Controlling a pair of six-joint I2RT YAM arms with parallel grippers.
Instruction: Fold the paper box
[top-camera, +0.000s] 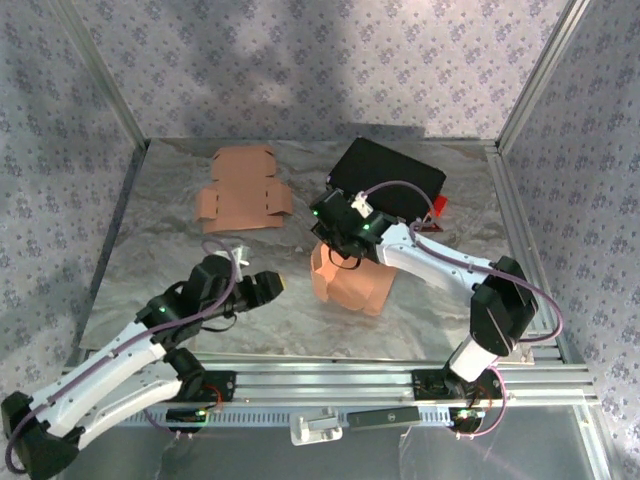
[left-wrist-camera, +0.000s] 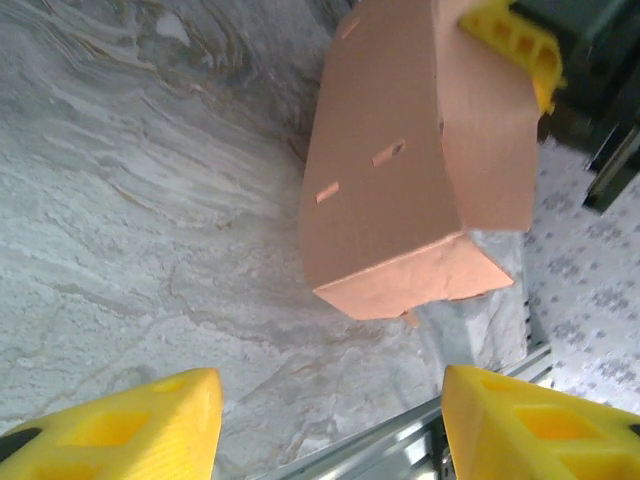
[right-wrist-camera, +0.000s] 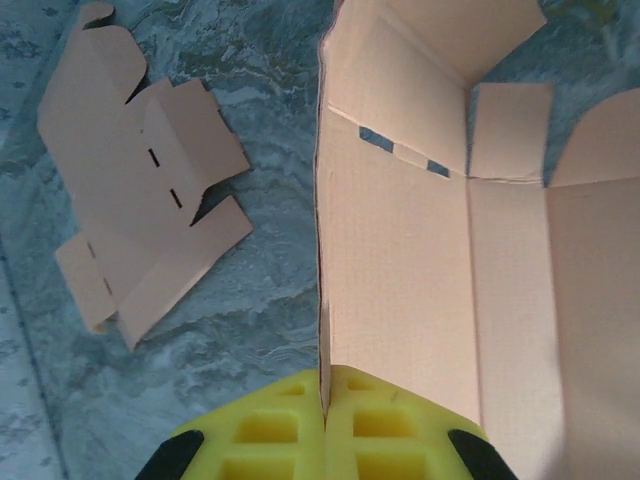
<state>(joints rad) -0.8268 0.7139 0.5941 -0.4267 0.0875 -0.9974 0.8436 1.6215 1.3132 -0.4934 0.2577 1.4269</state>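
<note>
Paper box (top-camera: 350, 282): one side wall is pinched edge-on between the right gripper's (right-wrist-camera: 325, 395) pads (right-wrist-camera: 265, 430), which are pressed together with only the card sheet between them. Left gripper (left-wrist-camera: 330, 425) fingers (left-wrist-camera: 130, 430) stand apart with nothing in them, aimed at the box's near end, close but no contact.

Box sits half-erected mid-table (top-camera: 170, 260), a little right of centre, top flaps open.

Handling guess: very light thin card, stiff only along the creases. Panels will likely bow or crush if squeezed hard, and it should slide on the smooth top if pushed unsupported. Best hold looks like a wall edge near a fold, as the right has it; push flaps close to their hinge line.

Spare flat blank (top-camera: 240, 190) lies well apart, far left.

Unclear: box underside, and whether any tabs are seated in the slots. From above, the right arm covers the box's far side. Small red item beside the black case (top-camera: 390, 175) is unreadable.
</note>
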